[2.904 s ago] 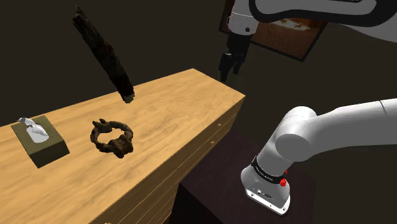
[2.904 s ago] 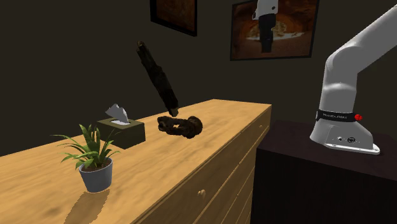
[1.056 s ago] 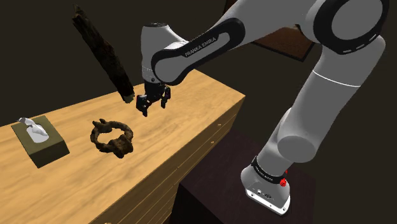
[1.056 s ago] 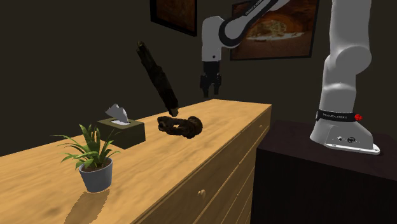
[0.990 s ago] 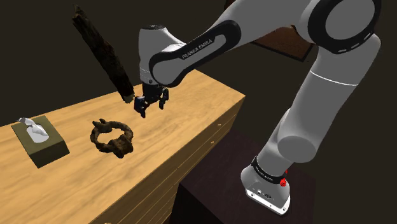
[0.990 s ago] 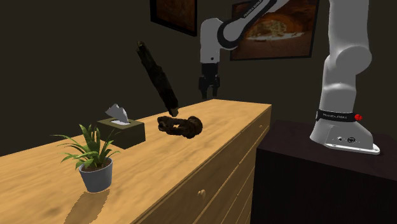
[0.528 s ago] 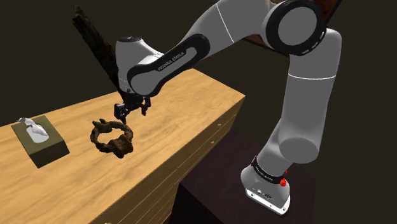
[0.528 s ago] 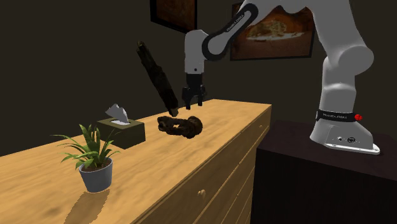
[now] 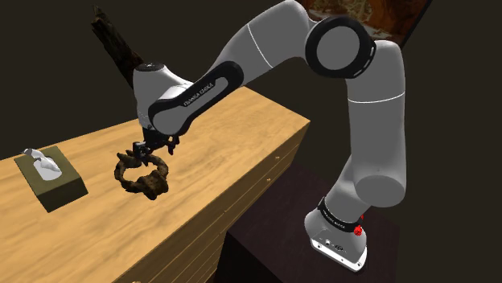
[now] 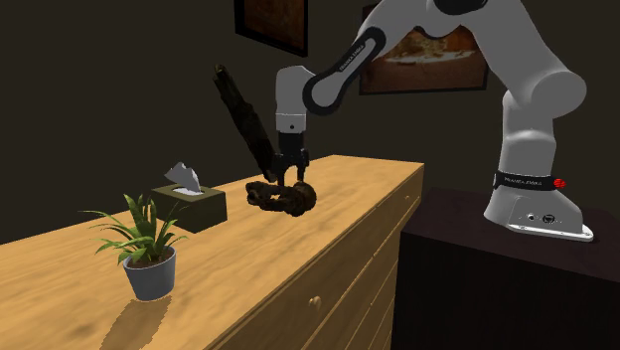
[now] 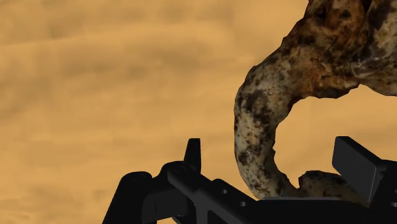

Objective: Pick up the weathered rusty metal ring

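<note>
Rusty ring (image 9: pixel 143 174), knobbly and mottled brown and black, lying flat on the wooden top (image 9: pixel 241 133) of a drawer cabinet, outside every container. The white arm (image 9: pixel 265 48) reaches over the top, and its black gripper (image 9: pixel 150 149) points down onto the ring's far edge, as the shoulder view shows it.

Wrist view: the two fingers (image 11: pixel 193 153) stand wide apart, with one stretch of the ring's band passing between them. Bare wood shows on either side of the band, so the jaws straddle it without clasping it.

Second exterior view: the fingertips are down at the level of the ring.

Containers: a drab olive tissue box (image 9: pixel 55 183) sits on the same top, apart from the ring toward the shoulder view's left, and one white tissue (image 9: pixel 42 163) stands up out of its slot. Nearer the second exterior camera, a small grey pot (image 10: pixel 151 273) holds a green, long-leaved plant (image 10: pixel 134 231), well apart from the ring.

Surroundings: a dark rough bar (image 10: pixel 243 114) slants upward behind the ring. Framed pictures (image 10: pixel 273 20) hang on the dim wall. The arm's base rests on a dark stand (image 9: pixel 265 241) just beside the cabinet.
</note>
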You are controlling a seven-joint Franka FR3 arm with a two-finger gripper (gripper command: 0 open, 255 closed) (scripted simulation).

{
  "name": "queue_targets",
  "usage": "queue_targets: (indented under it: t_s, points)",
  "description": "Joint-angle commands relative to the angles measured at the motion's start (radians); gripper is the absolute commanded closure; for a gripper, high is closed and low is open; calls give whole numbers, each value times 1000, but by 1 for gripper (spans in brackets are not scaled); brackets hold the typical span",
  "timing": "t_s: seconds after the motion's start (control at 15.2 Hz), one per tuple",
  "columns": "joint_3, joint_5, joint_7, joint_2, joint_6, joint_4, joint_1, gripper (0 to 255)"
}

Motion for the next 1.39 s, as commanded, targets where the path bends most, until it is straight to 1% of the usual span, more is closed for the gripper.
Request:
queue_targets:
  t_s: [0.0, 0.2, 0.26, 0.86, 1.32]
  points:
    - [-5, -7, 4, 19, 18, 1, 3, 0]
    - [-9, -12, 8, 34, 33, 1, 6, 0]
    - [-9, -12, 9, 35, 32, 3, 6, 255]
    - [-9, -12, 8, 34, 33, 2, 6, 255]
    - [8, 12, -9, -31, -33, 3, -6, 255]
